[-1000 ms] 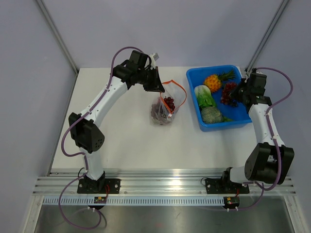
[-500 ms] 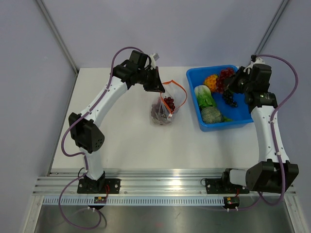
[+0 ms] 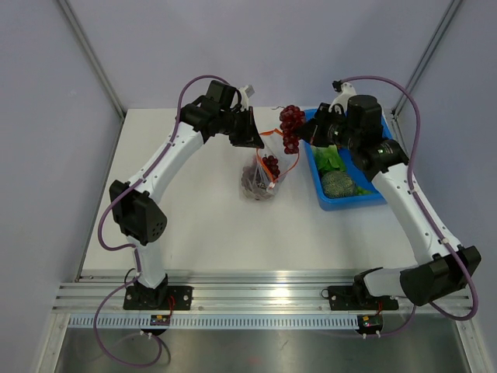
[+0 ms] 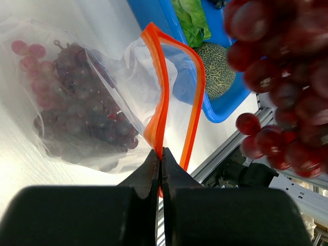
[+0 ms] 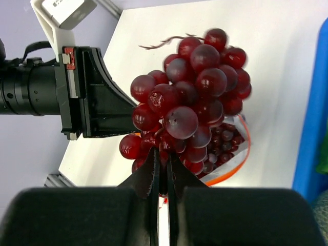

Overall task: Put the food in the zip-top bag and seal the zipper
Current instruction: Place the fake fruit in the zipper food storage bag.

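Right pincer (image 5: 162, 156) clamps red grapes (image 5: 192, 97) above the zip-top bag (image 4: 87, 107); left pincer (image 4: 160, 154) pinches its zipper (image 4: 160, 92). Next: lower, release.

The zip-top bag (image 3: 260, 177) gapes upward between left pincer (image 3: 260, 142) and blue bin (image 3: 316, 183); grapes (image 3: 291, 126) hang overhead.

The left arm (image 3: 167, 159) is reaching forward and bending toward the middle, its left gripper (image 4: 160, 152) pinching tight on the zipper (image 4: 162, 87); the right arm (image 3: 404, 194) is stretching across leftward, its right gripper (image 5: 163, 154) clamping a grape bunch (image 5: 189, 97)
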Robot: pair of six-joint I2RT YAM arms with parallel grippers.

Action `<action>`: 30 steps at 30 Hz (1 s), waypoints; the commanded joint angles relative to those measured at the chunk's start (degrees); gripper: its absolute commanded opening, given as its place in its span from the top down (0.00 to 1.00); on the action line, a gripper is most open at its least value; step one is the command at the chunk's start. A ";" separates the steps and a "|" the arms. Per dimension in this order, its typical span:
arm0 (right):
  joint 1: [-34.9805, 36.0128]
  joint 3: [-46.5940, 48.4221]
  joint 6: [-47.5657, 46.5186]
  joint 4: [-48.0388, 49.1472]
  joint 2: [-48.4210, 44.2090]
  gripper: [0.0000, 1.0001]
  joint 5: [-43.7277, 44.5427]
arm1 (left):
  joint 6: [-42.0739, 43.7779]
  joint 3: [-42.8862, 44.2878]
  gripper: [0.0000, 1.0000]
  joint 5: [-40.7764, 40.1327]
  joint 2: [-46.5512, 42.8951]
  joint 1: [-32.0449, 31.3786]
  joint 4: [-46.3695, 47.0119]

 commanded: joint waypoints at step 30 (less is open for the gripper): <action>9.91 -3.57 1.44 1.88 6.43 1.00 1.54 | 0.07 0.35 1.00 4.28 -1.48 1.15 4.13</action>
